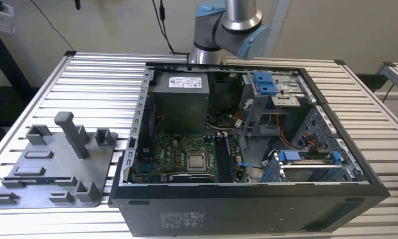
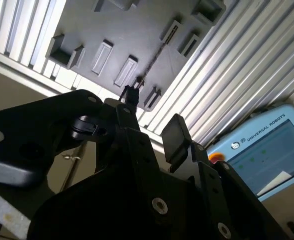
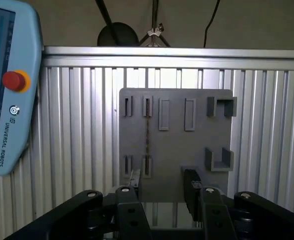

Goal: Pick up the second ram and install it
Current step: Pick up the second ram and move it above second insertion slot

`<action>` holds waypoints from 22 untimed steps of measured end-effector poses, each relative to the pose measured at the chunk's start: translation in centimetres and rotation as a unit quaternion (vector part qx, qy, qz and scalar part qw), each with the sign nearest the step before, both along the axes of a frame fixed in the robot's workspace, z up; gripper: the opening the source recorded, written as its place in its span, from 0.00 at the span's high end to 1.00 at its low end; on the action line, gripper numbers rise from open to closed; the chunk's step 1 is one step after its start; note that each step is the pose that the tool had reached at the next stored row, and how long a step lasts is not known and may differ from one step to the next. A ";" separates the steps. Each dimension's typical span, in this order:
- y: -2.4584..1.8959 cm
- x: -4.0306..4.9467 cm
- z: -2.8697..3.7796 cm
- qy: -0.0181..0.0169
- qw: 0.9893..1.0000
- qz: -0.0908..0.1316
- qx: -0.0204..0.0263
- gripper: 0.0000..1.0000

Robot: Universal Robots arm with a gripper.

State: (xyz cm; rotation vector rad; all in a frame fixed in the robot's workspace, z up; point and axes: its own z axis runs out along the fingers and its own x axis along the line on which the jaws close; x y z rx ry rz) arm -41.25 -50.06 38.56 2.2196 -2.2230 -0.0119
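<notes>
Hovering well apart from the grey holder plate (image 3: 176,145), the gripper (image 3: 162,186) is empty, its fingers spread. The second ram (image 3: 147,131) sits in the plate's slots, not yet picked up, so fitting it into the open computer case (image 1: 252,209) remains undone. Both rest on a ribbed metal table (image 1: 99,74) before a pale wall (image 1: 105,25).

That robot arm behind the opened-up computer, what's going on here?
The arm has its gripper hanging open and empty above the grey holder plate, which lies on the slatted table beside the open computer case. The second ram, a thin memory stick seen edge-on, sits in the plate's slots. The gripper is not touching it, so it has not been picked up yet.
</notes>
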 end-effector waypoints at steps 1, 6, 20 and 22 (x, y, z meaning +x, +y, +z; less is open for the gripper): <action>0.00 0.00 -0.05 0.000 1.000 0.000 0.000 0.52; 0.00 -0.01 -0.50 0.000 1.000 0.000 0.012 0.52; 0.00 0.00 -1.64 0.007 1.000 0.000 0.019 0.52; 0.00 0.00 -1.76 0.007 1.000 0.000 0.019 0.52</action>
